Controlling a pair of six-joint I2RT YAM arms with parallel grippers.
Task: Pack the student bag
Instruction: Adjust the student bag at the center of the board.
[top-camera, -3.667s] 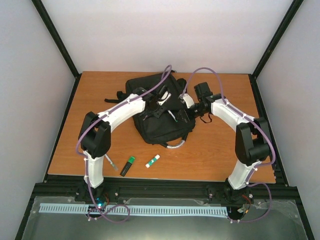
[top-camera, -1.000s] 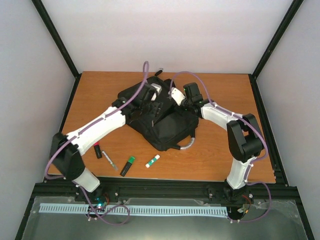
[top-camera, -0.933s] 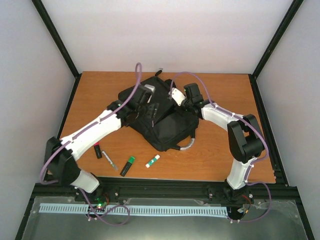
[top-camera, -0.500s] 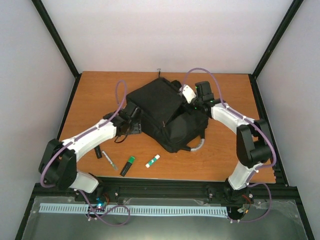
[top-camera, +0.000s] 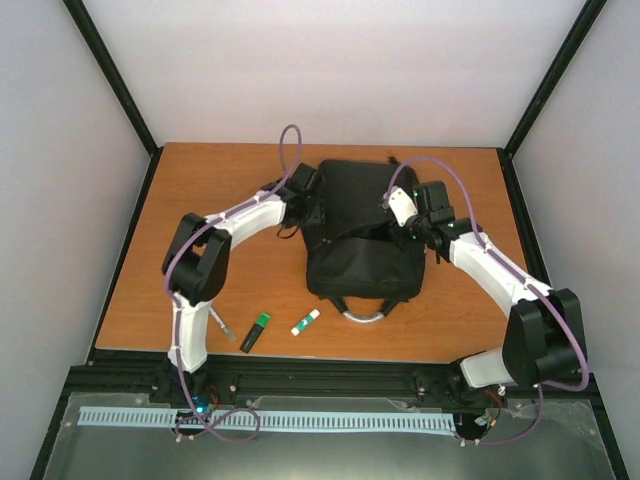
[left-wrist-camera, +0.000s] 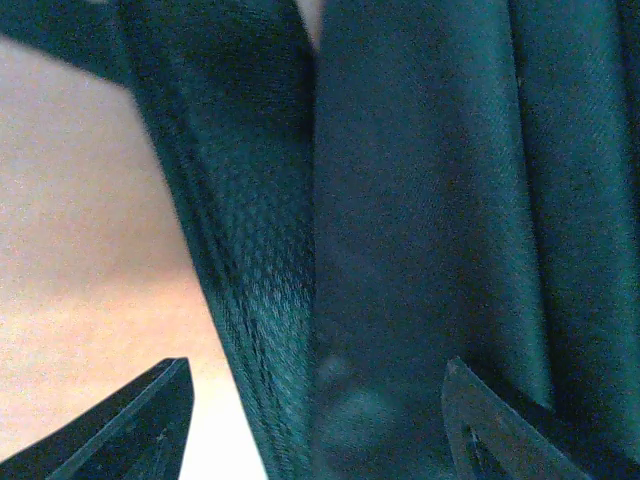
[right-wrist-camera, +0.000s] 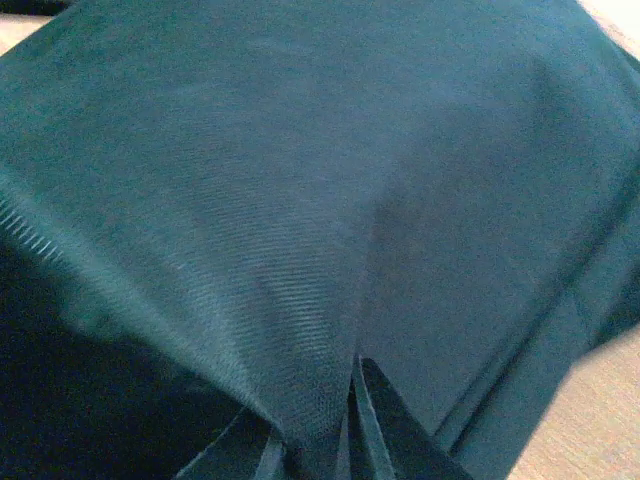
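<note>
The student bag (top-camera: 360, 250) is a black backpack lying flat mid-table, its grey handle loop (top-camera: 362, 314) toward the near edge. My left gripper (top-camera: 312, 205) is at the bag's upper left edge. In the left wrist view that gripper (left-wrist-camera: 315, 365) is open, its fingers (left-wrist-camera: 150, 425) wide apart around the bag's edge (left-wrist-camera: 260, 300); the left finger is over bare table. My right gripper (top-camera: 393, 210) rests on the bag's upper right. In the right wrist view it (right-wrist-camera: 353, 370) is shut, pinching a raised fold of the bag's fabric (right-wrist-camera: 300, 300).
A green-capped black highlighter (top-camera: 257, 332), a white glue stick with a green cap (top-camera: 306, 321) and a thin silver pen (top-camera: 222, 326) lie near the front edge, left of the bag. The wooden table (top-camera: 470, 180) is ringed by a black frame.
The bag has turned and slid right, and lies square with its handle toward me. My left arm folded in with its elbow raised; the right arm swung outward, still gripping fabric.
</note>
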